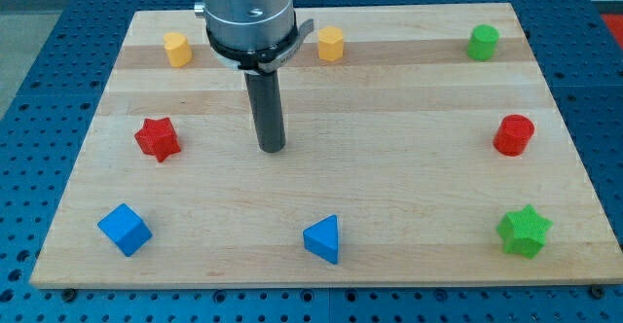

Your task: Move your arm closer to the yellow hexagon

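Two yellow blocks sit near the view's top. The one at the top centre looks like the yellow hexagon (331, 43). The other yellow block (176, 48) is at the top left, and its shape is less clear. My tip (272, 149) rests on the wooden board (389, 119), left of centre. It is below and a little left of the yellow hexagon, well apart from it. It touches no block. The arm's metal body hides part of the board's top edge between the two yellow blocks.
A red star (157, 138) lies to the left of my tip. A blue cube (125, 229) is at the bottom left and a blue triangle (323, 238) at the bottom centre. On the right are a green cylinder (482, 42), a red cylinder (513, 134) and a green star (525, 230).
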